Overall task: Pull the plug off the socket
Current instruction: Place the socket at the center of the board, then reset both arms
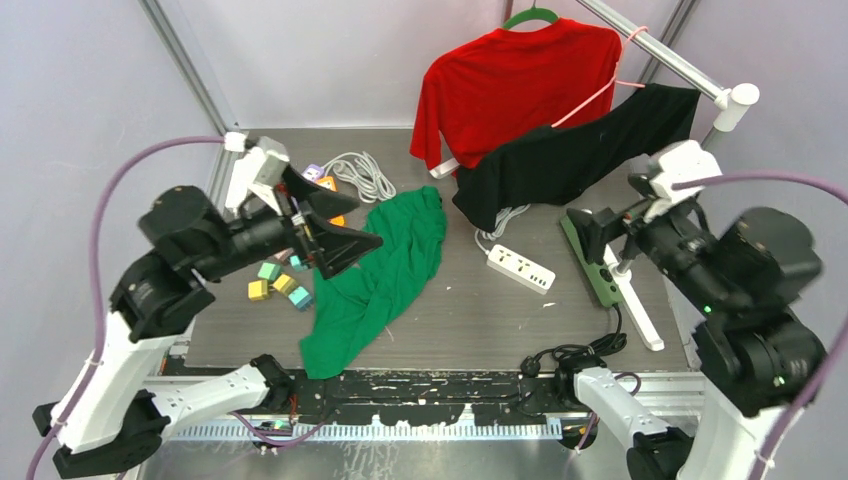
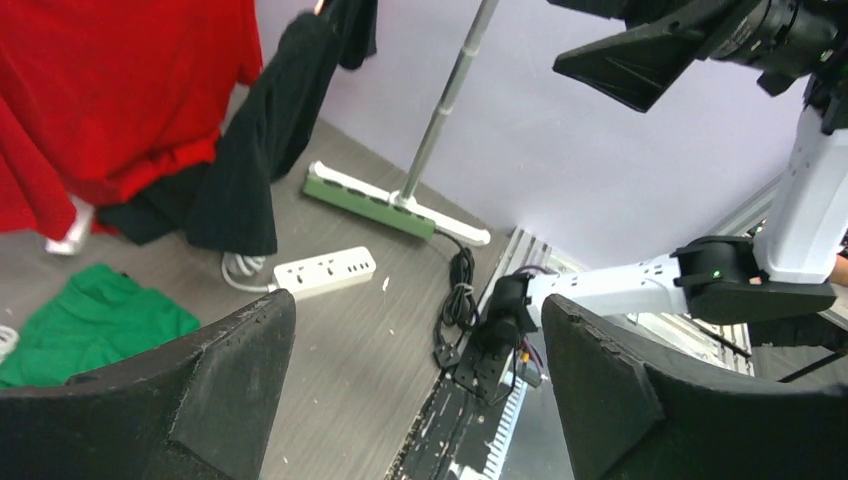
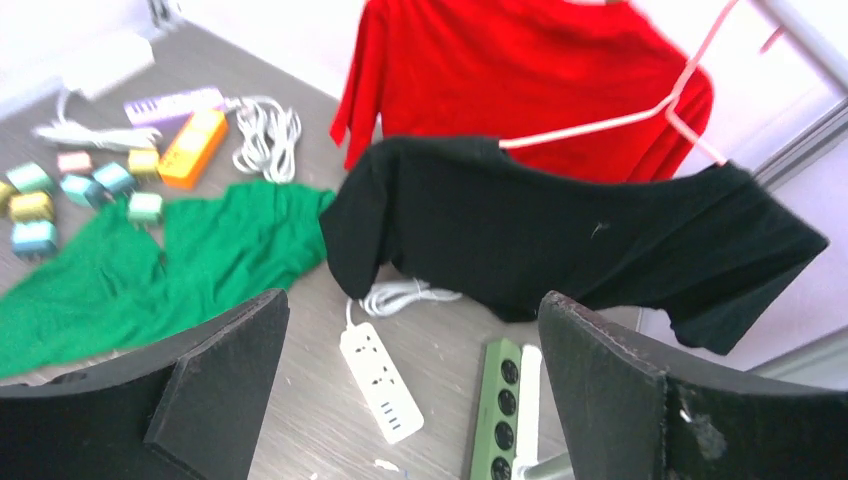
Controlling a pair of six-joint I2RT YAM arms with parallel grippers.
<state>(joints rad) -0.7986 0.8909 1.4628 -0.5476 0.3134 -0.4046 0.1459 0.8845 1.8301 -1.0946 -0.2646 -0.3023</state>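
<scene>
A white power strip (image 1: 520,268) (image 2: 324,273) (image 3: 381,381) lies mid-table, and the sockets I see on it are bare. To its right is a green power strip (image 1: 590,262) (image 2: 366,200) (image 3: 500,405). A black plug (image 2: 447,356) (image 1: 531,366) lies loose on the table by the front edge, at the end of a bundled black cord (image 1: 575,353) (image 2: 461,290). My left gripper (image 1: 365,226) (image 2: 415,305) hovers open over the green shirt, holding nothing. Above the green strip my right gripper (image 1: 592,236) (image 3: 412,300) is open and holds nothing.
A green shirt (image 1: 385,270) is spread left of centre. A red shirt (image 1: 515,85) and a black shirt (image 1: 575,150) hang from a rail whose stand (image 1: 635,300) rests at the right. Coloured blocks (image 1: 278,283), an orange strip (image 3: 192,148) and a coiled white cable (image 1: 362,175) are at the back left.
</scene>
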